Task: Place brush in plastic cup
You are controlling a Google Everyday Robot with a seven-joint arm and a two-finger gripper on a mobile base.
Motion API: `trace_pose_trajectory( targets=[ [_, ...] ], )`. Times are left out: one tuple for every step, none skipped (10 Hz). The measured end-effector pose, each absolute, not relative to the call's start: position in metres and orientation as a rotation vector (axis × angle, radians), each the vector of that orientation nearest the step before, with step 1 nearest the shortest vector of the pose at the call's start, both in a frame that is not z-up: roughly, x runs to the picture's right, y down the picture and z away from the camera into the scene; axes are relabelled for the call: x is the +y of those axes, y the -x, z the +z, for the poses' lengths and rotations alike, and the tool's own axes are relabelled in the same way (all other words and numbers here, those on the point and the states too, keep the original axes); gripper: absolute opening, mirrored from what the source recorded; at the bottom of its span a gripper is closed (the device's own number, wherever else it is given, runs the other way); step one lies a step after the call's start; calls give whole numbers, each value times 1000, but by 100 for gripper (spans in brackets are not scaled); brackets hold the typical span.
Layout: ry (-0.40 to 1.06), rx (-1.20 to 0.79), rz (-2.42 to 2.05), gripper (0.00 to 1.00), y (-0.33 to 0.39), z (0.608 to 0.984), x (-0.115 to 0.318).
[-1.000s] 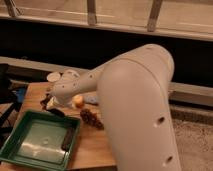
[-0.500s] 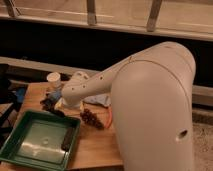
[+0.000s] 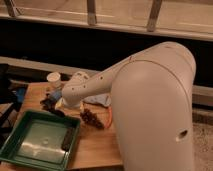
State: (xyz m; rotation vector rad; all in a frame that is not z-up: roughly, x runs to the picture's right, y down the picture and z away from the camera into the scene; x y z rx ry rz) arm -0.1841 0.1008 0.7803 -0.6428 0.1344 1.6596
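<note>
With the pincer (image 3: 50, 102) low over the desk (image 3: 95, 145) at left of frame, its state indiscernible, and the brush not identifiable, the step appeared pre-placement; next required reaching the plastic cup (image 3: 53, 79) at upper left.

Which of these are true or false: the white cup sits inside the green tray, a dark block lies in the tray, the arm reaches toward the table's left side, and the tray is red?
1. The plastic cup sits inside the tray. False: it stands on the table, behind it.
2. A dark block lies in the tray. True.
3. The end effector is over the table's left part. True.
4. The tray is red. False: green.
</note>
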Motion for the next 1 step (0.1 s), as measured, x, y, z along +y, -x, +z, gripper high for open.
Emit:
trace_pose_trajectory(
  targets=[
    [643,135,1660,80,184,780,101]
  ],
)
